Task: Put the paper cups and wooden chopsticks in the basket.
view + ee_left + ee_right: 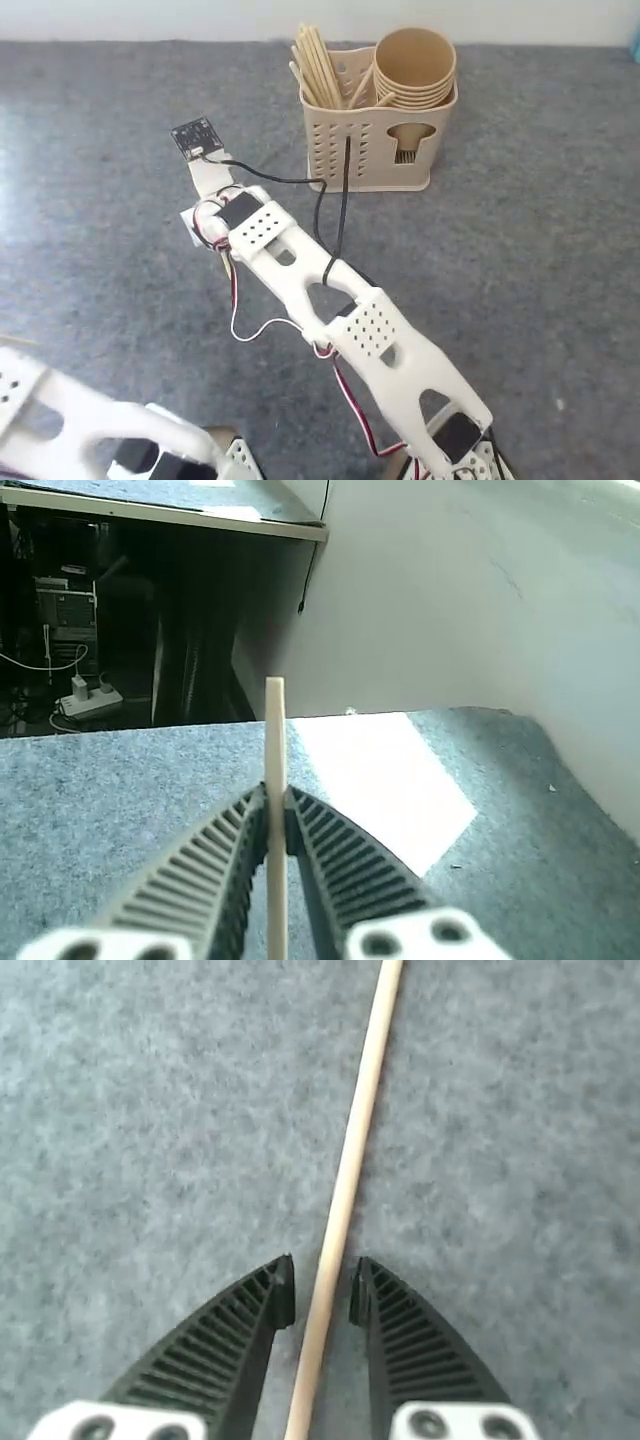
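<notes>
Logging gripper states, left to right.

Left gripper (275, 802): clenched on a clamped chopstick (274, 730). Its long axis is carried straight out past the fingertips, above the grey tabletop (120, 770) and aimed at one of its edges.

Right arm (330, 290): stretched from the near edge toward the left of the tabletop's middle.

Right gripper (322, 1282): released, jaws parted on either side of a loose chopstick (355, 1140) lying flat on the tabletop. The long axis is lined up with the gripper's reach, so closure would be made across it. Contact with the jaws cannot be told.

Basket (370, 150): at the middle of the far edge, beyond and right of that arm's wrist, and judged nearer to the right arm. Stowed chopsticks (318, 65) are held in its left compartment, stacked paper cups (415, 65) in its right.
</notes>
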`<state>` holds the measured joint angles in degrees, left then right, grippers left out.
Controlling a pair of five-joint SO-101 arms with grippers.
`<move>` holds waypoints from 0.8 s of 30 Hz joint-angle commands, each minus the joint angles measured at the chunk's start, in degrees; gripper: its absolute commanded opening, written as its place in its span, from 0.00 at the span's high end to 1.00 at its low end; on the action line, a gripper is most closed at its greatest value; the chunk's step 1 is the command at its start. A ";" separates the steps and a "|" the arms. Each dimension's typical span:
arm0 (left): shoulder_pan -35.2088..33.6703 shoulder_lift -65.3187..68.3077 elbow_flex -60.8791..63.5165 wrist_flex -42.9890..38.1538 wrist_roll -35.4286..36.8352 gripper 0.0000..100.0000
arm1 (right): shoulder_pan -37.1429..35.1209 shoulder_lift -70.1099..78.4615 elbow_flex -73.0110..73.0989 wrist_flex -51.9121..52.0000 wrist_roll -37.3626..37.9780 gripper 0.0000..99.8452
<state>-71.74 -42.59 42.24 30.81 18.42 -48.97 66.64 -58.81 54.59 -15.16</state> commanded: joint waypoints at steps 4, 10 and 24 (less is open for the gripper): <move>-0.53 -1.93 0.13 -1.76 -0.44 0.99 | -0.13 6.11 -16.18 4.09 -0.70 0.88; -0.62 -2.11 0.13 -1.67 -0.53 0.99 | -0.04 11.03 -23.47 5.23 -0.70 1.00; -1.67 -2.46 0.92 -0.09 -0.53 0.99 | -0.31 7.08 -37.54 18.59 -6.68 0.99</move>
<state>-72.88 -42.86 44.26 30.46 18.42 -48.88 79.74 -92.92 70.42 -20.18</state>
